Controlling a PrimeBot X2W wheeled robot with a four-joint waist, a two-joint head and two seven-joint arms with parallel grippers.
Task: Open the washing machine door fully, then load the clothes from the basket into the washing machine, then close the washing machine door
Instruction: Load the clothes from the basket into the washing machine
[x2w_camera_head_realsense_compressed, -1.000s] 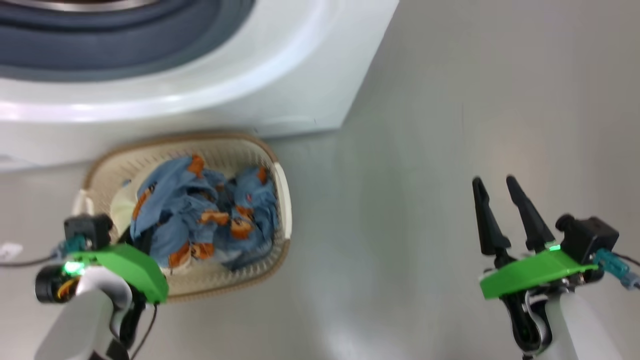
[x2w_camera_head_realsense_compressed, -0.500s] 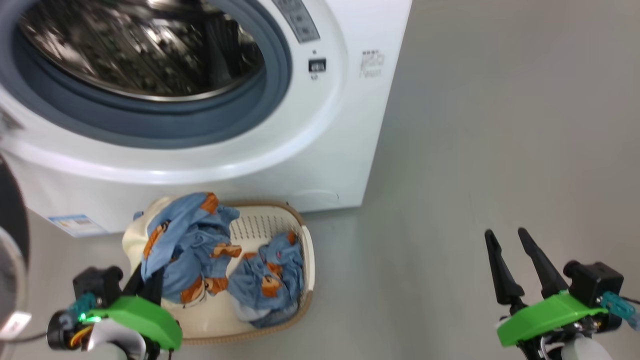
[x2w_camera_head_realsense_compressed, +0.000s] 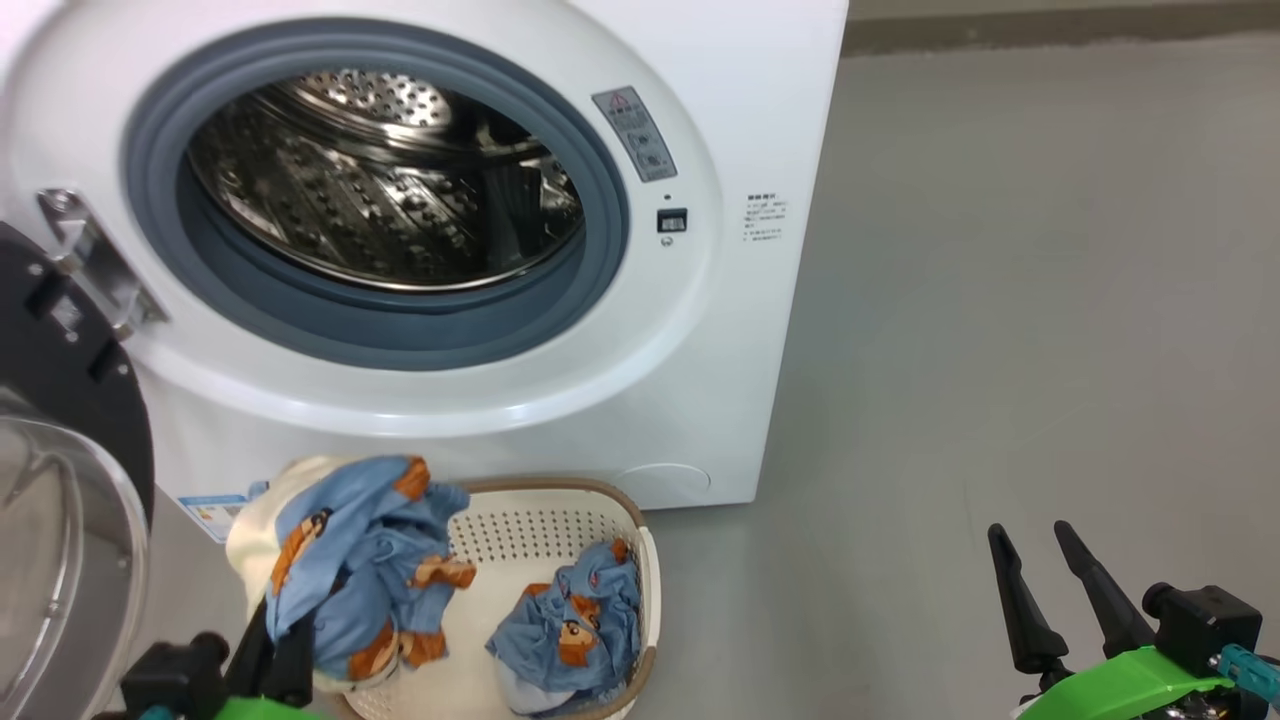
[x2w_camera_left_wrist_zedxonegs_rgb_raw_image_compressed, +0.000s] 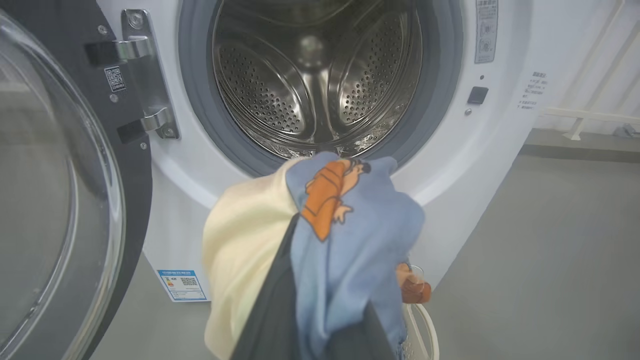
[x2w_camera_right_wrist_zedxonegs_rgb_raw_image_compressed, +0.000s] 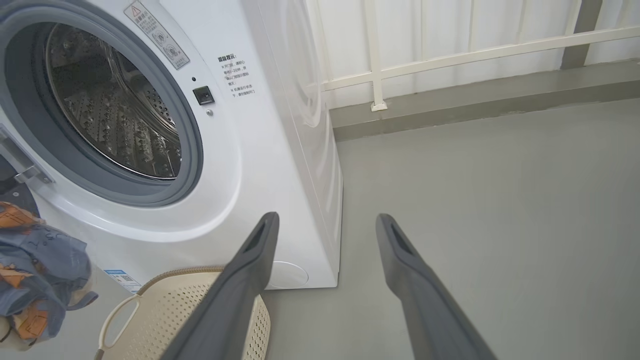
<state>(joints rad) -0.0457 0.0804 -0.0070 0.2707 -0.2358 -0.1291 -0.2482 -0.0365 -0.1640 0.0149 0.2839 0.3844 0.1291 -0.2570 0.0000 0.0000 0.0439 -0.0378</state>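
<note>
The washing machine (x2w_camera_head_realsense_compressed: 760, 120) stands ahead with its steel drum (x2w_camera_head_realsense_compressed: 380, 200) exposed. The washing machine door (x2w_camera_head_realsense_compressed: 50, 380) is swung wide at the left, its glass bowl facing me. At the lower left my left gripper (x2w_camera_head_realsense_compressed: 285, 628) is shut on the clothes (x2w_camera_head_realsense_compressed: 350, 560), a bundle of blue bear-print fabric and cream cloth lifted above the left end of the basket (x2w_camera_head_realsense_compressed: 560, 520). One blue piece (x2w_camera_head_realsense_compressed: 570, 630) still lies in the basket. In the left wrist view the bundle (x2w_camera_left_wrist_zedxonegs_rgb_raw_image_compressed: 350, 225) hangs over my dark fingers (x2w_camera_left_wrist_zedxonegs_rgb_raw_image_compressed: 272, 310) just below the drum opening. My right gripper (x2w_camera_head_realsense_compressed: 1030, 530) stands open over the floor.
Bare grey floor (x2w_camera_head_realsense_compressed: 1000, 300) stretches to the right of the machine. A white railing (x2w_camera_right_wrist_zedxonegs_rgb_raw_image_compressed: 450, 50) on a low kerb runs behind it. A blue label sticker (x2w_camera_head_realsense_compressed: 210, 510) sits low on the machine's front, beside the open door.
The head camera has tilted up, so the drum opening has come into view. My left gripper has lifted the bundle up out of the basket. The right gripper has stayed open.
</note>
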